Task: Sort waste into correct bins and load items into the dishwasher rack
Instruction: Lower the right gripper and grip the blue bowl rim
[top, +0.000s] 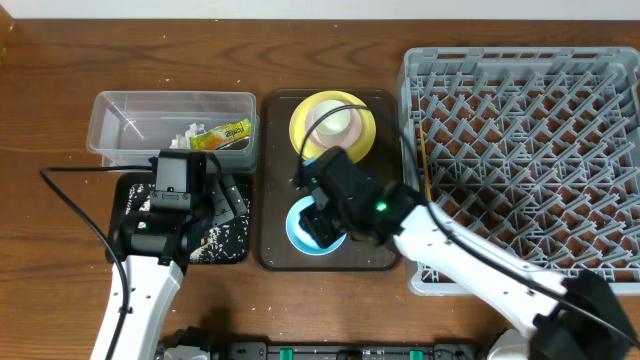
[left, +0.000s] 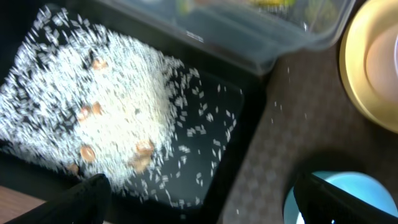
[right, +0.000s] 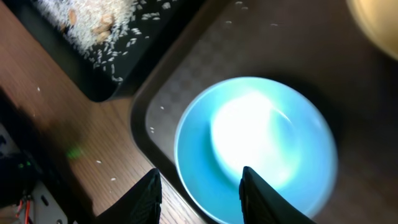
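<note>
Landmark: brown serving tray (top: 272, 180), mid-table. Far end of it: yellow plate (top: 300, 125), pink bowl (top: 338, 122) sitting in plate. Near end: light blue bowl (top: 295, 228), right gripper (top: 322, 225) directly over it, hiding most. Right of tray: grey rack (top: 520, 60), just beside. Left, far: clear tub (top: 110, 125) holding snack wrapper (top: 224, 134) and white tissue (top: 188, 133). Left, near: black tray (top: 240, 255), rice (top: 215, 243) scattered inside, left gripper (top: 222, 200) above it.

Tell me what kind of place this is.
Probably a dish-clearing station on a wooden table: a large grey plastic pegged dishwasher rack, a dark brown serving tray, and a shallow glossy black tray of loose white rice grains.
</note>
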